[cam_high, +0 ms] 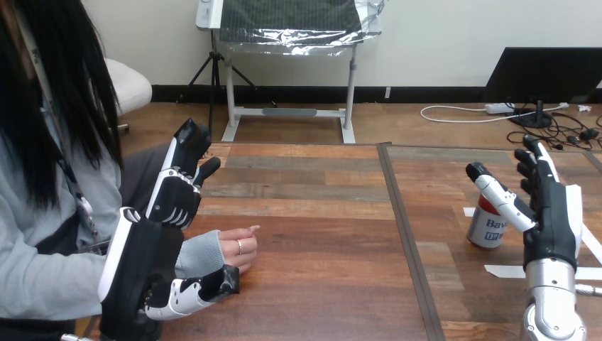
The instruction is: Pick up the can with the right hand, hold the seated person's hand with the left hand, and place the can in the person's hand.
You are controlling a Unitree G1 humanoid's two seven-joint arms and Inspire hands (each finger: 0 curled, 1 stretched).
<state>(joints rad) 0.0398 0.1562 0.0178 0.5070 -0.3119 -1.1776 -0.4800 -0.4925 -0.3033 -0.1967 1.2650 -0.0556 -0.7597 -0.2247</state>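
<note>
Status: no step is done yet, and you're at the approach on both sides. Nearest, your left hand (145,259) stands edge-up just beside the person's hand (238,250), which rests on the table (319,213). Fingers are straight and point away, the thumb lies on the near side of the grey cuff, and nothing curls round it, so no hold. Your right hand (550,220) is beside the can (485,229), fingers straight and slightly spread, thumb crossing the can's top; can't tell if it touches. The can stands upright by the white tape marks (505,270), well apart from the person's hand. Left: grasp, lift, hold hand, deliver.
</note>
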